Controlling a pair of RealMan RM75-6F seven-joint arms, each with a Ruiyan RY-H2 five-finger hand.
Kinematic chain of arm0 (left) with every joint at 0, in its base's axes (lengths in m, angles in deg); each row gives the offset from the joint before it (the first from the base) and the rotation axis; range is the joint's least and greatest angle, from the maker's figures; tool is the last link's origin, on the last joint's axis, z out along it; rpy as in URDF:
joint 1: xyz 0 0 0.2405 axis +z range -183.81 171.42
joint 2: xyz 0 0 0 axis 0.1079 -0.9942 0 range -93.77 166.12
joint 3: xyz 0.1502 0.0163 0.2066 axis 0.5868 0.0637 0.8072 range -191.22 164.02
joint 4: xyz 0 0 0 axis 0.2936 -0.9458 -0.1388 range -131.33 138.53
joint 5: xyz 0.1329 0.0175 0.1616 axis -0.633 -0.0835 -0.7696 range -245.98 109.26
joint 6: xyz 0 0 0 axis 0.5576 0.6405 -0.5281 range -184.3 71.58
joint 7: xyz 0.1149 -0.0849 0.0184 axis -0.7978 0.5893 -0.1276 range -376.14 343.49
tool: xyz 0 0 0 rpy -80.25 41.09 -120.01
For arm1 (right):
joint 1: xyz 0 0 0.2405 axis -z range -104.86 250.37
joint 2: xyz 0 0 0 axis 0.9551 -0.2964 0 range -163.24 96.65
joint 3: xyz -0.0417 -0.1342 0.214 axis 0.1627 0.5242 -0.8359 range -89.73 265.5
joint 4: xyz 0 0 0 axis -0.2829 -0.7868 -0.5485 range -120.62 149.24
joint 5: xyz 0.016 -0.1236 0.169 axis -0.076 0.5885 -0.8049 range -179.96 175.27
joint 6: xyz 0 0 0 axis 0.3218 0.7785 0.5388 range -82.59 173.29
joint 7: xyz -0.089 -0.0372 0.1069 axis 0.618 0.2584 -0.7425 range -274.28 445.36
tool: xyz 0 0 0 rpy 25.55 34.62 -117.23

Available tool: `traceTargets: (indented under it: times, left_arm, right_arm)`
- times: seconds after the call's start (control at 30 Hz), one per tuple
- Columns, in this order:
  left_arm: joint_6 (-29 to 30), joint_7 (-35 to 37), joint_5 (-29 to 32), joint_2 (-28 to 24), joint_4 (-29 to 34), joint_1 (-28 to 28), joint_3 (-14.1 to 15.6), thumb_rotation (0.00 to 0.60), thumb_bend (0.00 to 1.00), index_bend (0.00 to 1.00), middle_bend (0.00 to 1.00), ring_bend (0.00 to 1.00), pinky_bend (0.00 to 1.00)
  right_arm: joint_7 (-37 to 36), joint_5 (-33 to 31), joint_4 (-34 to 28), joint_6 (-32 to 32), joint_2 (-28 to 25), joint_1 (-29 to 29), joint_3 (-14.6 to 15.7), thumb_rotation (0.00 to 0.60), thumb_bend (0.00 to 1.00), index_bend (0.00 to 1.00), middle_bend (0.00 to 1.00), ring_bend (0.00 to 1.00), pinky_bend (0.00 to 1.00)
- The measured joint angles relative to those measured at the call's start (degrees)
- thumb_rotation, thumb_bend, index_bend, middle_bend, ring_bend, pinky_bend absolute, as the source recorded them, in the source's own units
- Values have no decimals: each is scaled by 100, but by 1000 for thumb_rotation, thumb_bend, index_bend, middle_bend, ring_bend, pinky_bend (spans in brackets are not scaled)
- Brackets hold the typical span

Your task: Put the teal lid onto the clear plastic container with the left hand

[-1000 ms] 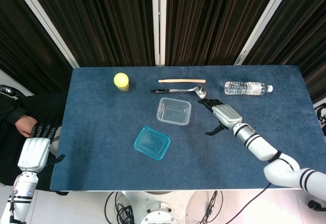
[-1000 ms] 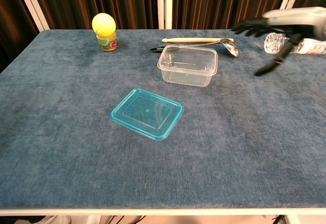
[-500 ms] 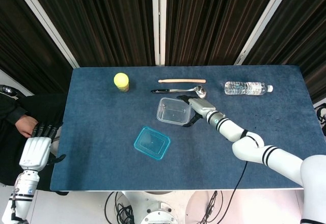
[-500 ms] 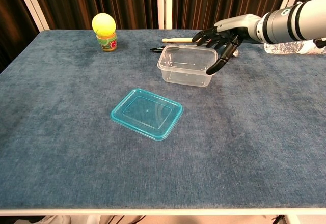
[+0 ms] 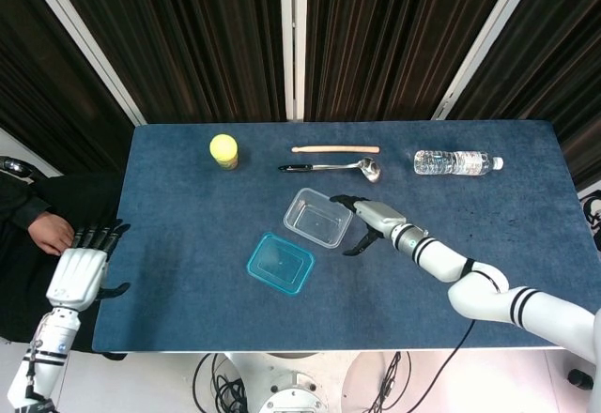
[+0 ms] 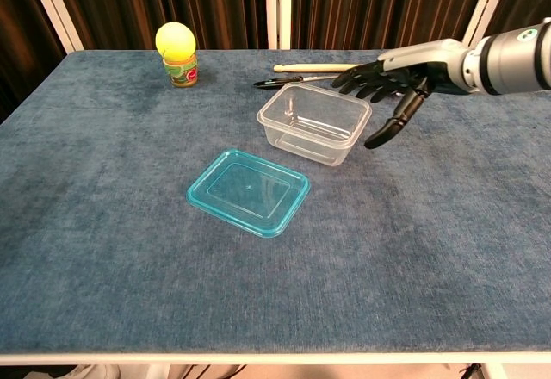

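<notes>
Right hand [image 6: 402, 73] hangs over the blue table [image 6: 103, 250] with fingers spread and holding nothing; the fingertips [image 6: 349, 80] sit at the far-right rim of the clear plastic container [image 6: 315, 123], and contact cannot be judged from either view. The container lies directly to that hand's left, open side up and turned askew to the table edge. The teal lid [image 6: 249, 191] lies flat on the cloth further left of the right hand and nearer the robot, just beside the container's near-left corner but apart from it. Left hand [image 5: 83, 267] shows only in the head view, off the table's left edge, well apart from lid and container, fingers [image 5: 97, 237] extended and slightly apart, empty. Beyond the right hand, toward the far edge: a metal ladle [image 5: 333, 167] and, just behind it, a wooden stick [image 5: 335, 149], both lying crosswise. A water bottle [image 5: 457, 161] lies on its side beyond the right hand and to its right. A small yellow-capped jar [image 6: 177, 54] stands upright far to the left of that hand, near the back edge.
</notes>
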Motion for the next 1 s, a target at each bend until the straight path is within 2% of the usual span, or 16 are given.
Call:
traceTargets:
  times: [0.2,0.33,0.53,0.63,0.77,1.0]
  left_arm:
    - [-629,93,-497,-65,83,-548,24,600,0,133,89,0,6]
    - [-1229,140,-825,-9,145,-1110,-4,600,5,133,89,0,8]
    - [-2312,47,-992,493,34,-2085,-203,600,18,106,79,0,14]
    - [-2895,-170,-852,886,-131,-2535,-323,600,18,81,48,0,14]
    - [-3514,-539,-298,1320,-489,-2983,-490,600,19,66,18,0,17]
    - [-3888,-1297,965,1787,-895,-3464,-695,600,19,64,12,0,19]
  right_arm:
    - [95,234,-354,-658,-423,322,142,600,26,0,24,0,0]
    - [573,335,-819,-1518,-896,733,239,600,26,0,25,0,0]
    - [1406,475,-1872,-2987,-1816,1586,425,600,26,0,31,0,0]
    - [1649,619,-2277,-3664,-2209,2031,549,600,26,0,36,0,0]
    - [1838,837,-2547,-4342,-2553,2551,752,600,26,0,36,0,0]
    - [1801,1034,-2499,-4854,-2631,2956,973,600,26,0,36,0,0]
